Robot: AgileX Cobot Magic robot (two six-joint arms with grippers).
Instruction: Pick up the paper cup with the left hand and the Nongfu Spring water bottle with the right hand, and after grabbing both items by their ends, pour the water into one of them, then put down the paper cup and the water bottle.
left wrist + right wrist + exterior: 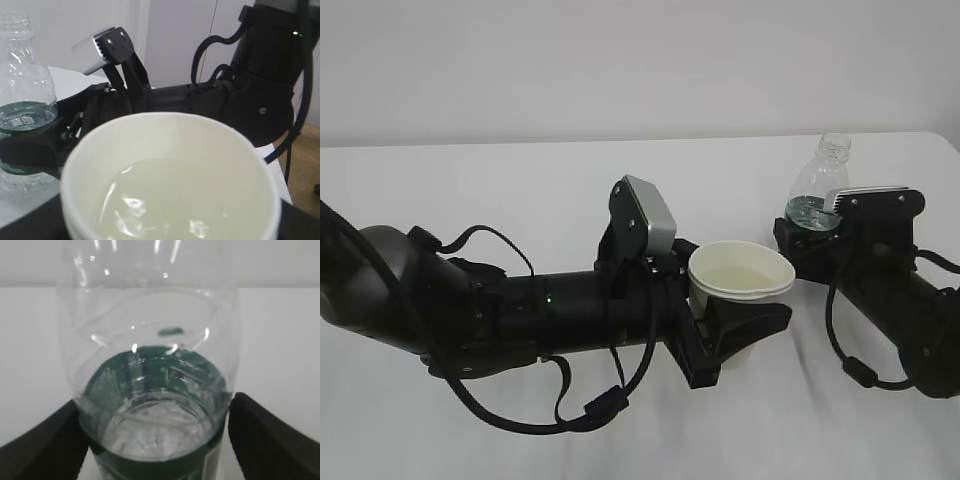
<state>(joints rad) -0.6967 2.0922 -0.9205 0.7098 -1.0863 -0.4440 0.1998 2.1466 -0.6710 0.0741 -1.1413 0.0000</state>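
I see the cup, pale cream with a rolled rim, upright and holding water. To its right, well apart, the bottle stands upright on the tabletop, clear, capless, with a dark green label and little water inside.

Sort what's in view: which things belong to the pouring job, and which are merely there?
Job: paper cup, water in it, Nongfu Spring water bottle, left hand, right hand.
Merely there: only the white table; no stray items visible.
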